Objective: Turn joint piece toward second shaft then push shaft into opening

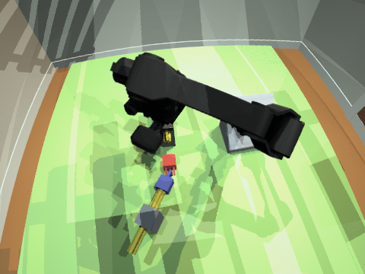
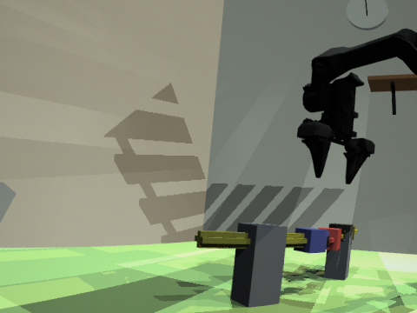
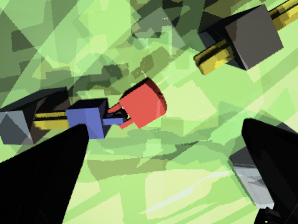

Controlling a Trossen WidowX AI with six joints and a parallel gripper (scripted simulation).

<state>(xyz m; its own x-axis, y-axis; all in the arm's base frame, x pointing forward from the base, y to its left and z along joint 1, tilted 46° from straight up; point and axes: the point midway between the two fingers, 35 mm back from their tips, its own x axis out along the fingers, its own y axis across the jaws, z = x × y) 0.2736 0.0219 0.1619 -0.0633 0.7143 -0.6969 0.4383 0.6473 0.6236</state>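
The red joint piece is hinged to the blue end piece of the first yellow shaft, which passes through a grey block. In the wrist view its opening faces the second yellow shaft and looks roughly in line with it. That shaft sits in a second block, its near end apart from the red piece. My gripper is open and empty, above the parts.
A light grey box-like base stands right of the second block in the top view, partly under the arm. The arm hides the second shaft's far part there. Patchy shadows cover the green surface.
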